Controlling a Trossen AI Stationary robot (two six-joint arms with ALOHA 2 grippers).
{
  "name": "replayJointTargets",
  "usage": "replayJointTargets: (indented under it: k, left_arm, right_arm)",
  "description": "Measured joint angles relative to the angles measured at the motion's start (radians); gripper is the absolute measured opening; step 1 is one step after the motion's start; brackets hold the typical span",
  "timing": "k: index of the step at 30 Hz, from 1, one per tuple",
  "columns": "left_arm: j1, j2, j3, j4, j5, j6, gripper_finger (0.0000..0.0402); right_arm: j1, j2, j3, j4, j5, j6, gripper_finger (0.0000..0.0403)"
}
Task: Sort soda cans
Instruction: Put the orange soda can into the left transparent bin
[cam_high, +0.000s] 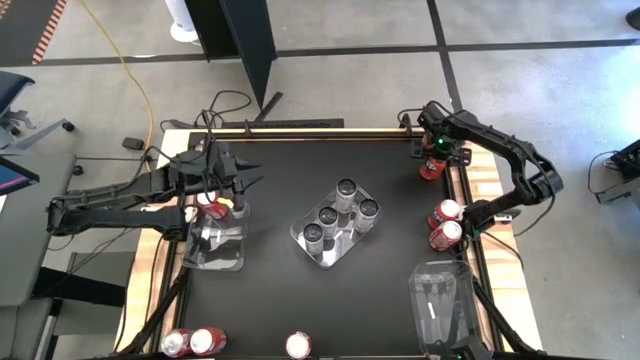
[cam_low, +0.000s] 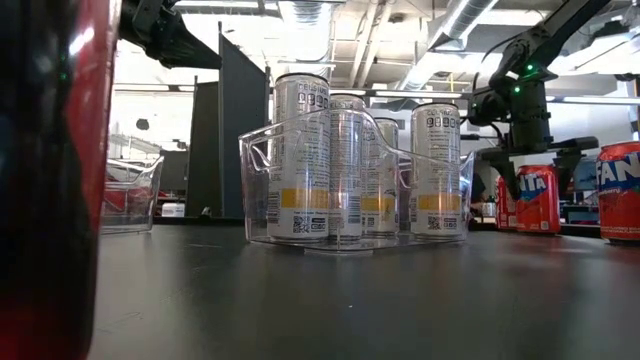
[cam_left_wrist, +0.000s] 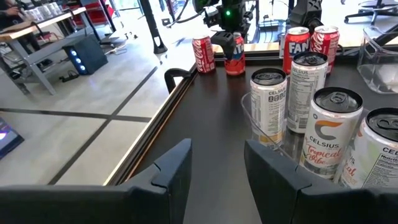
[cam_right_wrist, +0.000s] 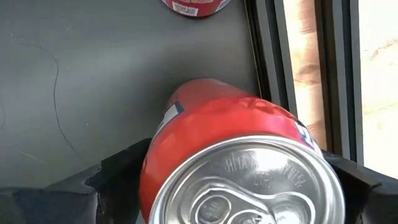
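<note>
The right gripper (cam_right_wrist: 233, 180) is straddling an upright red aluminium soda can with a silver top (cam_right_wrist: 239, 165), its dark fingers (cam_right_wrist: 118, 171) spread wide on either side of the can's body; whether they are actually pressing on it I cannot tell. In the overhead view this gripper (cam_high: 433, 155) and the can (cam_high: 431, 165) are sitting at the far right corner of the black bench (cam_high: 270, 310), right beside the raised edge rail. The left gripper (cam_high: 240, 188) is waiting over the left side, above a clear rectangular plastic tray (cam_high: 215, 250), its fingers (cam_left_wrist: 171, 165) narrowly parted and holding nothing. Four silver-grey cans (cam_high: 340, 215) are standing in a second clear tray (cam_high: 338, 250) at the middle. The risk, in my judgement, is the rail: with the can so near it, an uneven squeeze or a sideways drag could be tipping the can or knocking it against the edge, and a loose hold could let it slip on the lift. The can's long axis is running vertical, pull-tab end pointing up.
</note>
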Motion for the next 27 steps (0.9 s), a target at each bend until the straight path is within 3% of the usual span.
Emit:
replayJointTargets:
  k: [27]
  left_arm:
    - [0.0,0.0,0.0,0.0,0.0,0.0,0.0143]
  right_arm:
    - [0.0,0.0,0.0,0.01,0.0,0.026,0.0373]
